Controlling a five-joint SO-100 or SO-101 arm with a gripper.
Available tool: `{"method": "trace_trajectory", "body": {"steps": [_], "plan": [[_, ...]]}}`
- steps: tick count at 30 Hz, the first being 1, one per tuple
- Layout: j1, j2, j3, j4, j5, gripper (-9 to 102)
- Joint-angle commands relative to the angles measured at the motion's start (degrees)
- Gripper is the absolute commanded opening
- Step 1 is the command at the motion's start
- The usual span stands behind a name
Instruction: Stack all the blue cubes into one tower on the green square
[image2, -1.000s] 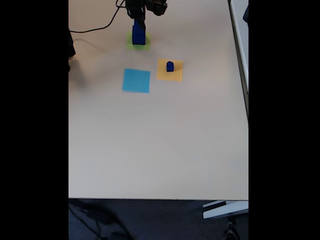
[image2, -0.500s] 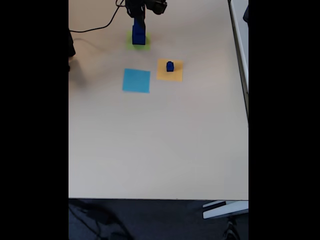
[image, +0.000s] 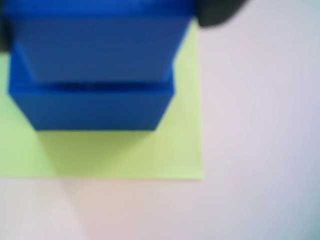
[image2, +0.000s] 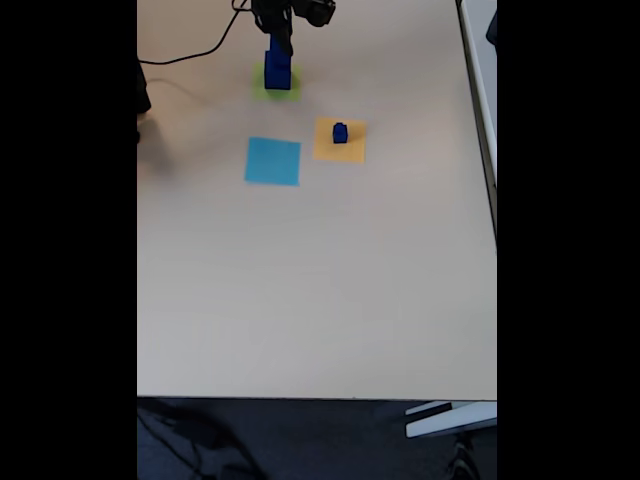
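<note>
A stepped tower of solid dark-blue cubes (image2: 277, 70) stands on the flat lime-green square (image2: 290, 88). The black end effector (image2: 280, 38) sits directly above it, grip unclear. One small dark-blue cube (image2: 340, 132) waits down-right on an orange-yellow square (image2: 340, 150).

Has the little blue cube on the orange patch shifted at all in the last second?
No. In the fixed view the small blue cube sits at the same spot on the orange-yellow square, near its upper middle, as before.

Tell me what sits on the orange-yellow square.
One small blue cube sits on the orange-yellow square, near its upper middle in the fixed view. The patch under the cube is covered.
</note>
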Motion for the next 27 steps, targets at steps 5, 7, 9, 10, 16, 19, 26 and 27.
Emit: {"method": "trace_trajectory", "body": {"steps": [5,7,9,10,16,19,26,27], "plan": [[-0.4,3.6,-2.3,-0.1,0.1,14],[-0.5,3.5,-2.0,-0.2,0.4,14],[-0.5,3.5,-1.9,-0.2,0.3,14],[-0.5,3.5,-1.9,-0.1,0.3,14],[-0.5,3.6,-1.4,-0.1,0.4,14],[-0.6,3.7,-1.1,-0.1,0.6,14],[-0.7,3.9,-0.8,0.2,0.6,14],[-0.7,3.9,-0.7,0.2,0.7,14]]}}
